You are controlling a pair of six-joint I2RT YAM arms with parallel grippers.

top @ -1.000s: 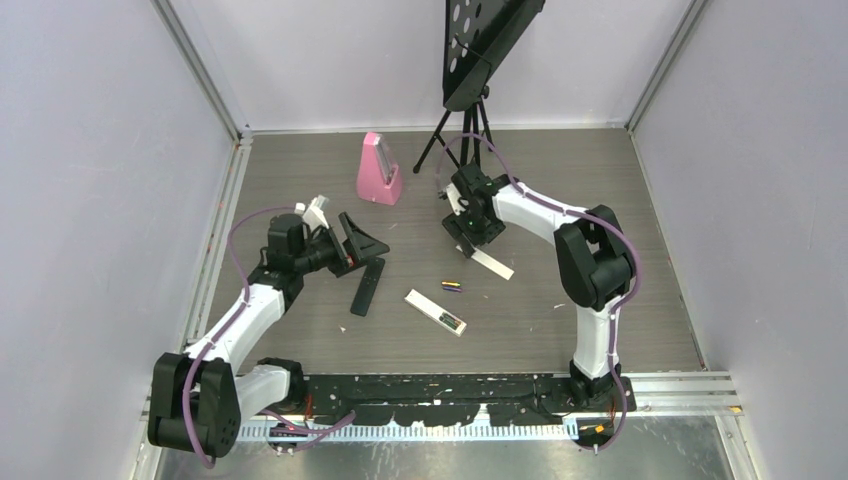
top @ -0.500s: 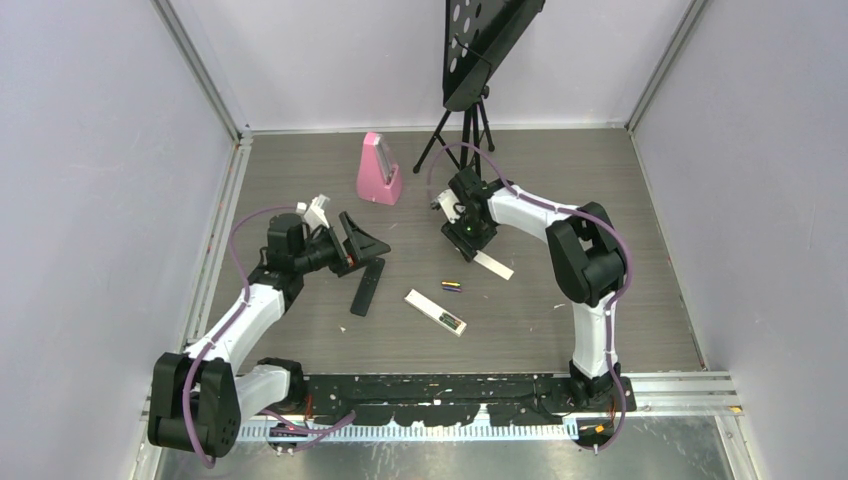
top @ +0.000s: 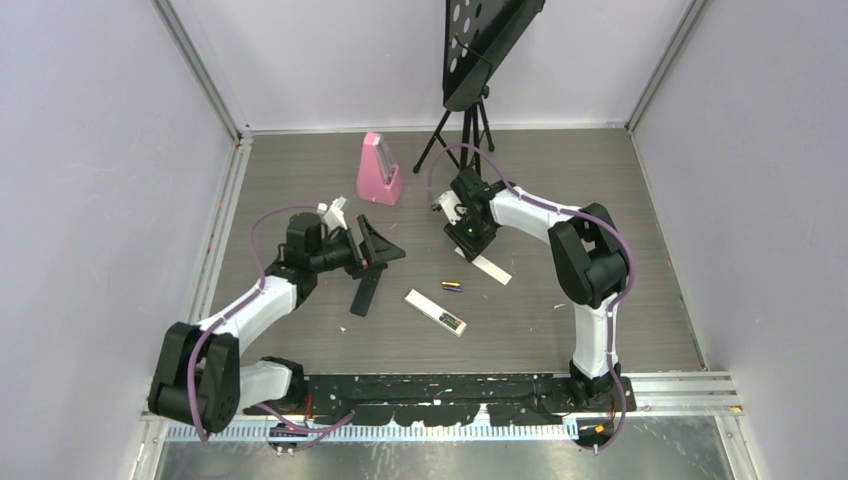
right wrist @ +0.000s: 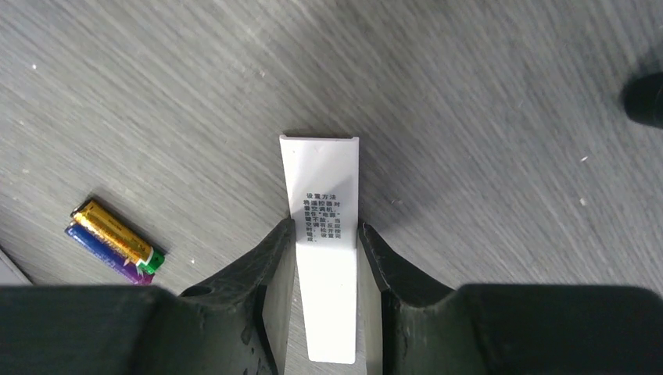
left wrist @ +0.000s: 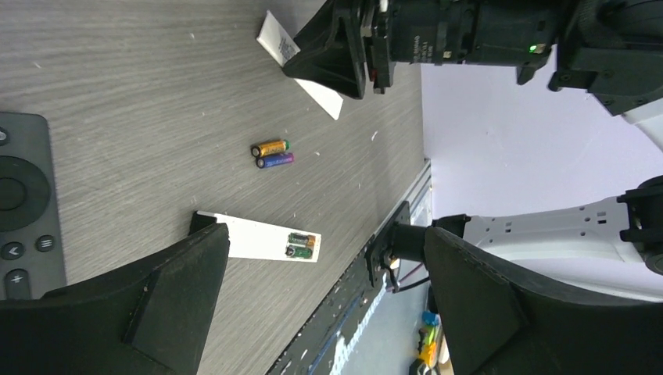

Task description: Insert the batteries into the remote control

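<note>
The left gripper (top: 378,243) hangs with its jaws spread wide above the black remote control (top: 367,287). The right gripper (right wrist: 327,234) pinches a white printed strip (right wrist: 320,168) flat on the table by its long edges. Two loose batteries (right wrist: 113,242) lie nearby.

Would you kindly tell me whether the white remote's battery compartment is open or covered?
Open: the white remote shows two batteries lying uncovered at one end.

Pale lilac walls (top: 90,150), grey wood-grain tabletop (top: 600,170); pink wedge metronome (top: 378,170) just left of the black tripod music stand (top: 480,45).
</note>
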